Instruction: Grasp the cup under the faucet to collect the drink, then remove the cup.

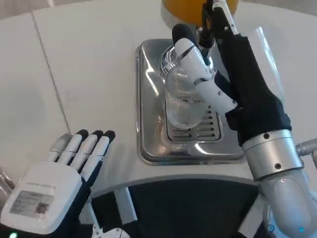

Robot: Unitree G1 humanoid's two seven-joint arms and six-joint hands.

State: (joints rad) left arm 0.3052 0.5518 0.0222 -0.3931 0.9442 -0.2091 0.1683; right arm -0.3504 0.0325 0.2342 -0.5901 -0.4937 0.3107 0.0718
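The big white table [89, 64] takes up most of the frame, with a seam line running down its left side. Dead centre sits a shiny rectangular steel drip tray [148, 119] with a slotted grate in the middle. At the top edge, centre-right, there's the rounded orange bottom of a drink dispenser [181, 9] on a chrome neck.

Right arm comes in from the lower right corner. The right hand [225, 69] reaches up over the tray, and its white and black fingers [195, 62] are above the clear ribbed plastic cup [182, 106]. Looks like they're spread open up at the dispenser's tap. The cup stands upright on the grate, right under the dispenser.

The left hand [59, 183] is down in the lower left corner, held above the table edge, fingers straight and side by side, holding nothing.
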